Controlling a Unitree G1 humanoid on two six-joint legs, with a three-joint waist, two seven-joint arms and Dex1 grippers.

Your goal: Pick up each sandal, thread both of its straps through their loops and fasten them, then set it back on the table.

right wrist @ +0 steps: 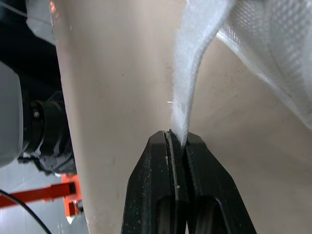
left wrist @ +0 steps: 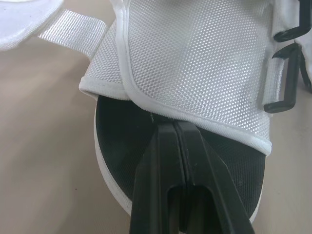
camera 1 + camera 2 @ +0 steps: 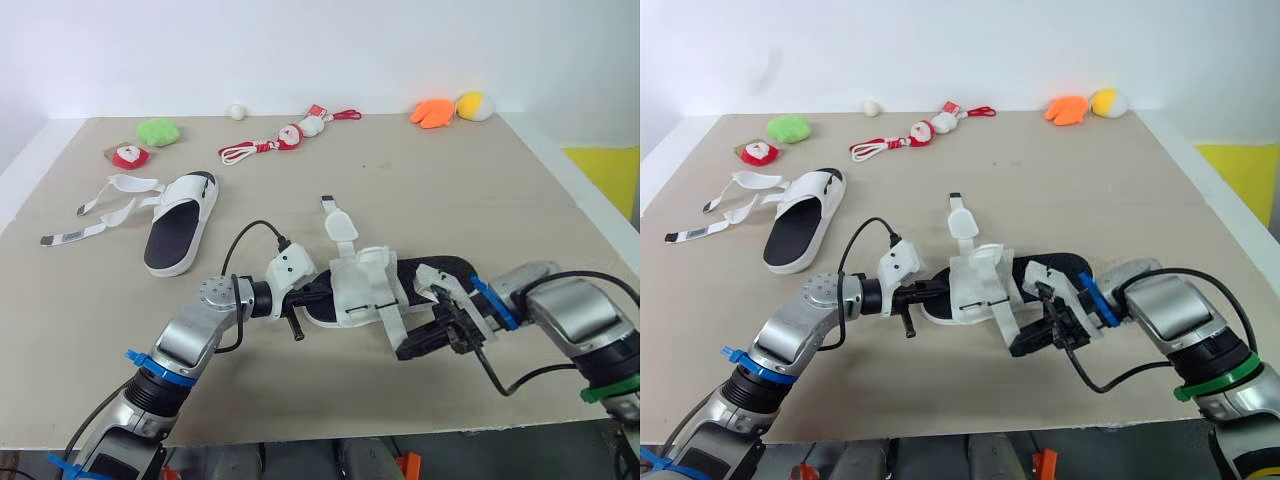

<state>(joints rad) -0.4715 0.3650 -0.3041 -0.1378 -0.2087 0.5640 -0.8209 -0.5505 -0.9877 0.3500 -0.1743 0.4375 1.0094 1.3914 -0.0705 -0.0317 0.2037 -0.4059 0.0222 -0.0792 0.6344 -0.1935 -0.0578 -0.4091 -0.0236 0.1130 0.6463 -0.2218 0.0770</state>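
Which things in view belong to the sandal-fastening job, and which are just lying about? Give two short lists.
Job in hand:
held sandal
its strap, pinched in the right pincer
left pincer, closed at the sandal's upper
second sandal, straps loose

Lying about:
green plush
red-and-white toy
red-and-white corded toys
white ball
orange toy
yellow toy
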